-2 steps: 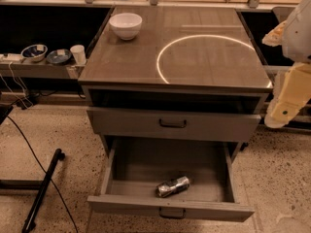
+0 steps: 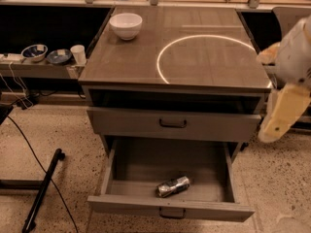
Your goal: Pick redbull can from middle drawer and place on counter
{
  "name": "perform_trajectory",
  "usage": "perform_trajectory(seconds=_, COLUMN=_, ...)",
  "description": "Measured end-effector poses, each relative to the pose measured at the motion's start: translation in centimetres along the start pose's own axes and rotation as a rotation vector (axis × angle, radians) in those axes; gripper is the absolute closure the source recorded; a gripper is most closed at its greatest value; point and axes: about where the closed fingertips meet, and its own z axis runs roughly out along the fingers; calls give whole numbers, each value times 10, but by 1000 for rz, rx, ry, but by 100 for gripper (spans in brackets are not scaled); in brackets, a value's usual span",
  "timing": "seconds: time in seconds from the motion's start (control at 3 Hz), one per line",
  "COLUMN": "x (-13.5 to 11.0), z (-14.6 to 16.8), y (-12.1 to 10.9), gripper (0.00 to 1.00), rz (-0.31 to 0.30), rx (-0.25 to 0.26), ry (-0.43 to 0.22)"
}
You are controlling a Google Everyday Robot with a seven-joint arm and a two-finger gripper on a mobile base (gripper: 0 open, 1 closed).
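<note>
- A white bowl (image 2: 126,25) stood at the tabletop (image 2: 121,64)'s 11 o'clock corner, well apart from everything the task concerned.
- The can (image 2: 173,186) lay on its side on the floor of the open bottom drawer (image 2: 146,159), near the front wall and about mid-width, at 6 o'clock from the tabletop.
- Its long axis ran roughly from 8 o'clock to 2 o'clock. Which end was the top could not be made out.
- I judged it light and stiff, but thin-walled, so it would probably dent under a hard squeeze. Its shiny round skin looked slippery, and it could roll when nudged.
- The best hold looked to be across the middle of the body, square to the long axis, coming from above where the drawer walls left room.
- A pale ring (image 2: 158,62) marked the tabletop's right half, with bare surface inside it that looked fit for setting the can down.
- The tool (image 2: 283,114) hung at 3 o'clock, beside the cabinet's right edge, well apart from the can and holding nothing I could see. It was wide open.
</note>
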Motion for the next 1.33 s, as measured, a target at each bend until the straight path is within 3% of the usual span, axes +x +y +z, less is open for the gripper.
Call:
perform_trajectory(seconds=0.33, x=17, z=65, y=17, gripper=0, rz=-73, rx=-41, ry=-65)
perform_trajectory(seconds=0.67, x=18, z=69, y=17, gripper=0, rz=-116, rx=-30, ry=-64)
perform_trajectory(seconds=1.0, x=3, z=117, y=43, gripper=0, rz=-158, rx=-204, ry=-158)
perform_trajectory(seconds=1.33, x=-15, z=237, y=114, gripper=0, rz=-297, rx=-456, ry=-357)
